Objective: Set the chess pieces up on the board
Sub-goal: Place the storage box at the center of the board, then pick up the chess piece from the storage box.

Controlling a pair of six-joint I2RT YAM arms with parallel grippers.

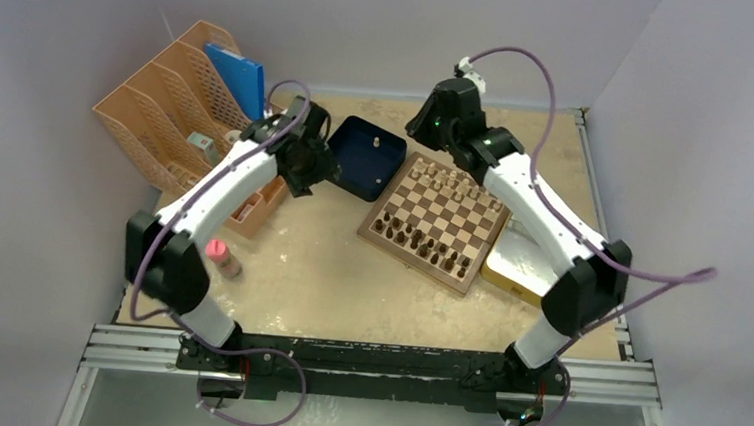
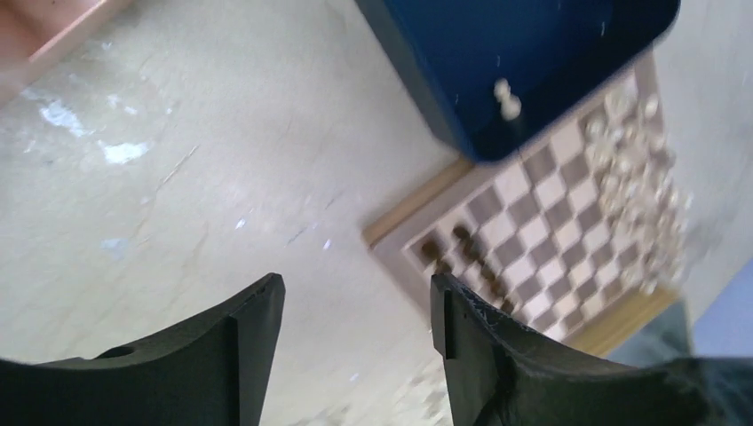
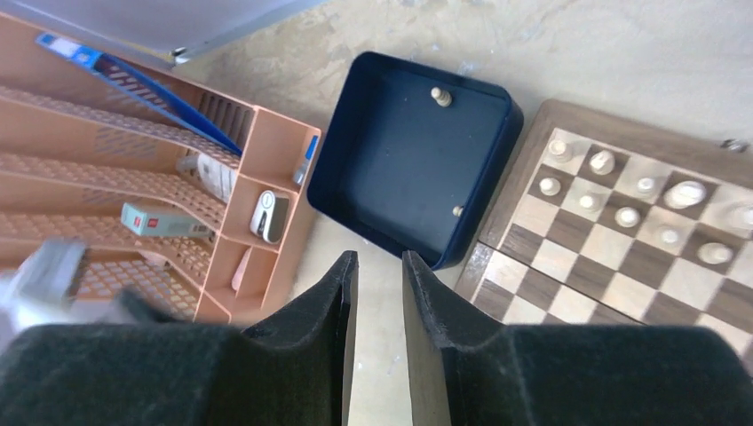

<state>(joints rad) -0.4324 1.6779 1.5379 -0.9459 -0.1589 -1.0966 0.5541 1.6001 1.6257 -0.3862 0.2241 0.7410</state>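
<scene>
Shelving of peach plastic (image 1: 174,119) is seen at far left, with a pink-capped bottle (image 1: 221,254) near its front. The left gripper (image 2: 355,302) is held above bare table, its jaws spread wide with nothing between them. The dark blue tray (image 1: 367,157) is placed just beside it, and two cream pieces are seen inside. The board (image 1: 436,220) is set just right of the tray; the cream pieces (image 1: 447,181) are massed on its far rows, dark pieces (image 1: 421,241) on the near ones. The right gripper (image 3: 379,266) is held above the board's far corner by the tray, narrowly parted and empty
</scene>
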